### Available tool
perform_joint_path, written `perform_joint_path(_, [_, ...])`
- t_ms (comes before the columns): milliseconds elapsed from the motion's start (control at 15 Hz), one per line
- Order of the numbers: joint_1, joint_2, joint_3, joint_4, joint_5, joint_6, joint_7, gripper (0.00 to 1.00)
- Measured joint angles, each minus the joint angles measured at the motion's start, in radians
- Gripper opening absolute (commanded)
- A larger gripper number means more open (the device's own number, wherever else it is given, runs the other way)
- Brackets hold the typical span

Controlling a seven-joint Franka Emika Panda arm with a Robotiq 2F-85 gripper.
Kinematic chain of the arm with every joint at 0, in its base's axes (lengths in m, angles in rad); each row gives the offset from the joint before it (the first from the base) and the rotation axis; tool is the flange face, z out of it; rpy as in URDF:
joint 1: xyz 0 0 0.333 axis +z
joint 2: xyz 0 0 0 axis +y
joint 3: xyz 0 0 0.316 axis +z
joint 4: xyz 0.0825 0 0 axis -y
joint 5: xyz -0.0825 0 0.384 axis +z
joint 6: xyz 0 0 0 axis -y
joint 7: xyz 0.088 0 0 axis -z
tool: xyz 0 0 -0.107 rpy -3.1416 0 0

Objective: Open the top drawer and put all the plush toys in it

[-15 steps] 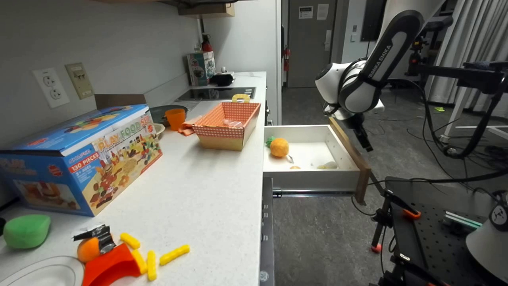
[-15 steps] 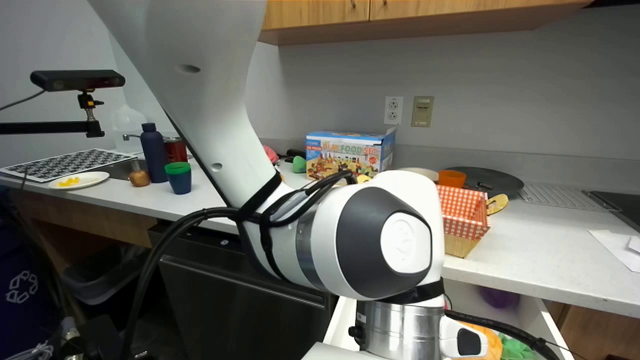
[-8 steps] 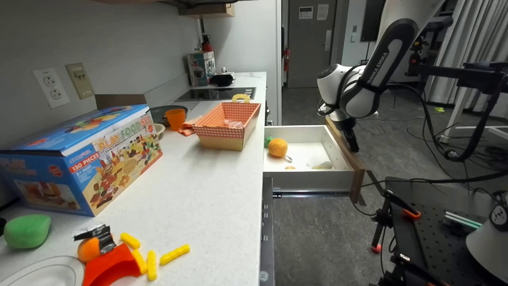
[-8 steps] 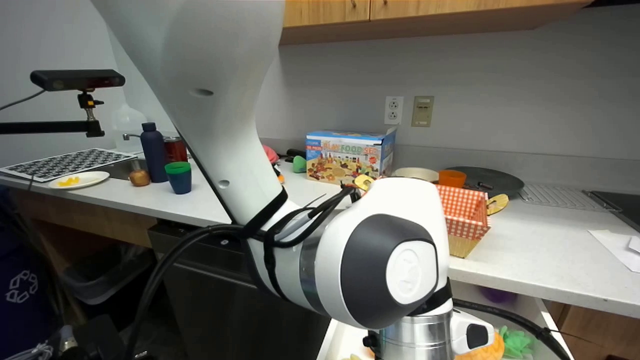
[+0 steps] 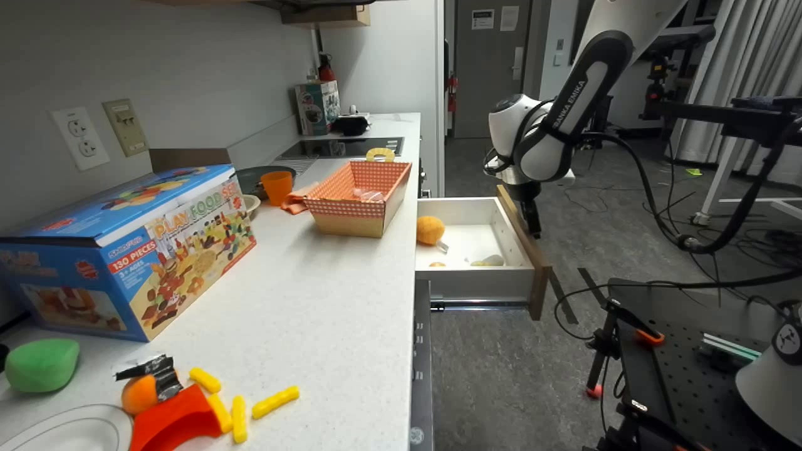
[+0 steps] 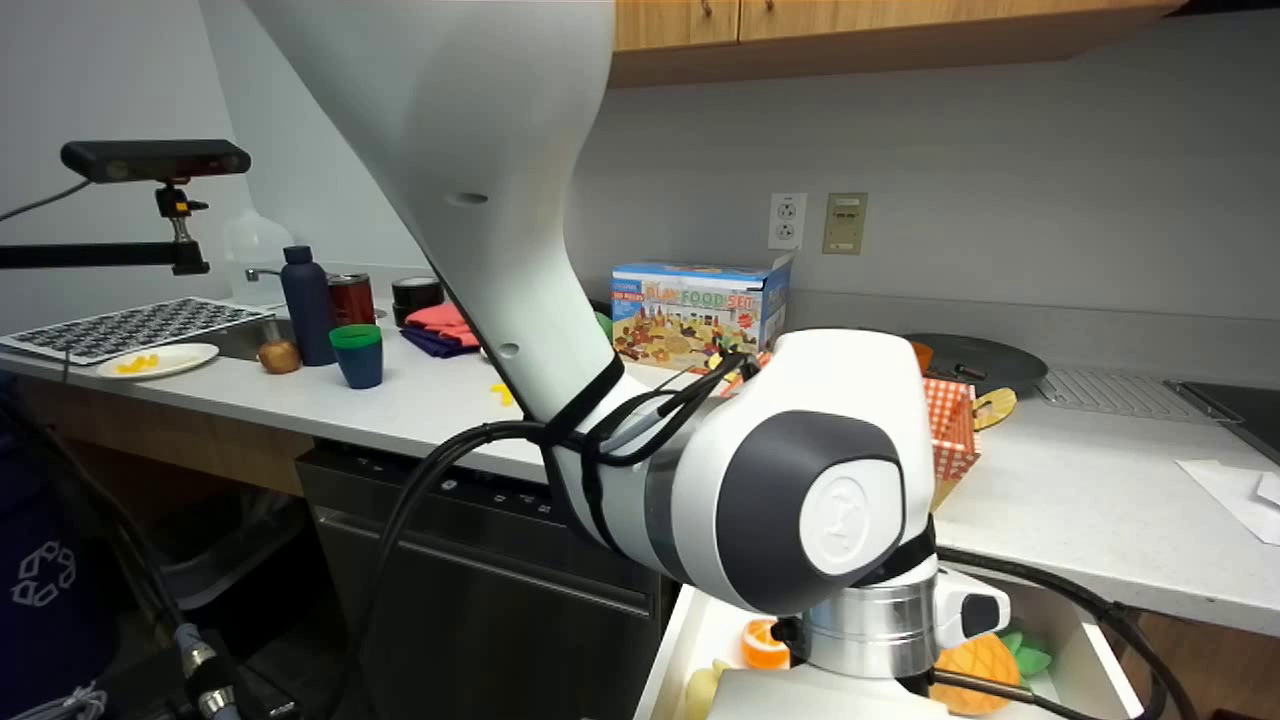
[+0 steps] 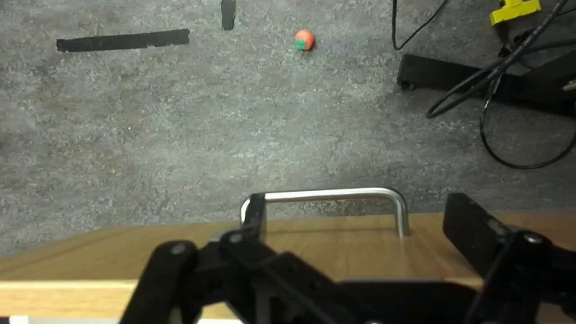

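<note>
I hold my gripper [image 7: 358,209], fingers apart, just outside the top drawer [image 5: 479,286], its handle [image 7: 330,194] running lengthwise along their spread.

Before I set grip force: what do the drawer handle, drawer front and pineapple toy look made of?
Drawer handle: metal, probably steel, smooth and shiny; bright highlights run along the bar.
Drawer front: wood or wood-look laminate, satin; grain shows, but the core can't be told.
Pineapple toy: likely plush fabric, matte; rounded, no hard glints, though weave is too small to see.
</note>
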State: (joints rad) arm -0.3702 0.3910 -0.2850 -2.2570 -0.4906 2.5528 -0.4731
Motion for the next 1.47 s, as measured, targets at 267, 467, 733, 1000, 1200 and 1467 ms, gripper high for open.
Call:
perform_joint_path(267, [0.001, 0.027, 0.036, 0.063, 0.014, 0.028, 0.0, 1.0])
perform_joint_path(467, [0.003, 0.048, 0.073, 0.12, 0.046, 0.033, 0.0, 1.0])
perform_joint_path(733, [0.003, 0.077, 0.124, 0.193, 0.12, 0.036, -0.012, 1.0])
perform_joint_path(1000, [0.003, 0.114, 0.167, 0.265, 0.204, 0.035, -0.043, 1.0])
perform_joint_path(1200, [0.001, 0.146, 0.188, 0.315, 0.248, 0.034, -0.066, 1.0])
perform_joint_path(1467, [-0.003, 0.179, 0.209, 0.368, 0.304, 0.029, -0.09, 1.0])
